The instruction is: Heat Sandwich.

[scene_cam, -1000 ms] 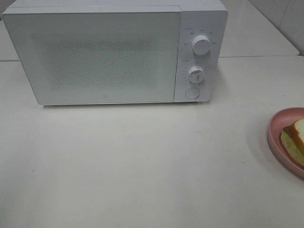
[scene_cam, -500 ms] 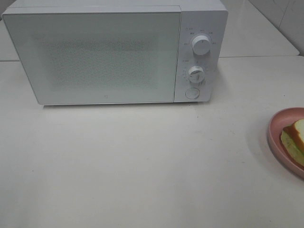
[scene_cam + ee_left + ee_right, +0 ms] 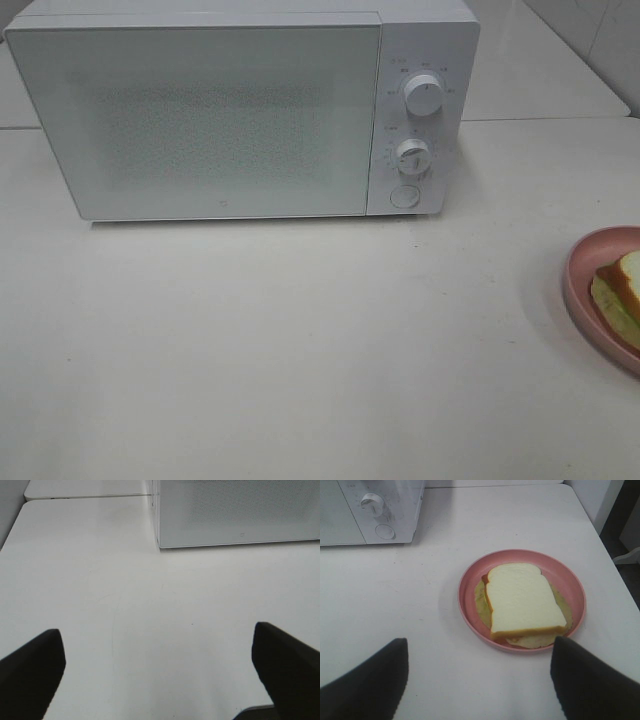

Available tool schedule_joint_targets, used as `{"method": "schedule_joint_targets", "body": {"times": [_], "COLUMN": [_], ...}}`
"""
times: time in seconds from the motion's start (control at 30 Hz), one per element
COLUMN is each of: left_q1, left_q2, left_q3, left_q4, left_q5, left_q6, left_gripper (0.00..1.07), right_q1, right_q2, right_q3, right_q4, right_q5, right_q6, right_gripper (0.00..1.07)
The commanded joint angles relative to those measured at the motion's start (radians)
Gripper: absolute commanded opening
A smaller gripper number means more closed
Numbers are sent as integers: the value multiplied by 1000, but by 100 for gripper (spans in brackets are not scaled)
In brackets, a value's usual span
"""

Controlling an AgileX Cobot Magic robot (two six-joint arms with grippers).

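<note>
The sandwich (image 3: 522, 604), white bread with brown crust and pale green-yellow filling, lies on a round pink plate (image 3: 470, 580). In the exterior high view the sandwich (image 3: 622, 290) and plate (image 3: 580, 275) show at the right edge, partly cut off. The white microwave (image 3: 240, 110) stands at the back with its door shut. My right gripper (image 3: 479, 680) is open and hovers short of the plate, holding nothing. My left gripper (image 3: 157, 672) is open above bare table, in front of the microwave's corner (image 3: 165, 540). Neither gripper shows in the exterior high view.
The microwave's control panel has two dials (image 3: 424, 95) (image 3: 411, 156) and a round button (image 3: 404, 196). The white table (image 3: 300, 340) stretches in front. The table's right edge (image 3: 615, 570) lies close beyond the plate.
</note>
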Motion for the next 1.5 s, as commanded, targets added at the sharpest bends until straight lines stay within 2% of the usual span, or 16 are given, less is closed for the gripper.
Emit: {"method": "schedule_joint_targets", "body": {"times": [0.03, 1.5], "left_q1": [-6, -6], "left_q2": [-27, -27], "left_q3": [3, 3], "left_q4": [-2, -2], "left_q5": [-11, -11], "left_q6": [-7, -7], "left_gripper": [96, 96], "right_q1": [-8, -8], "right_q2": [-22, -22], "right_q3": [1, 1], "right_q4": [5, 5], "right_q5": [-12, -12], "right_q6": [-3, -3], "right_gripper": [75, 75]}}
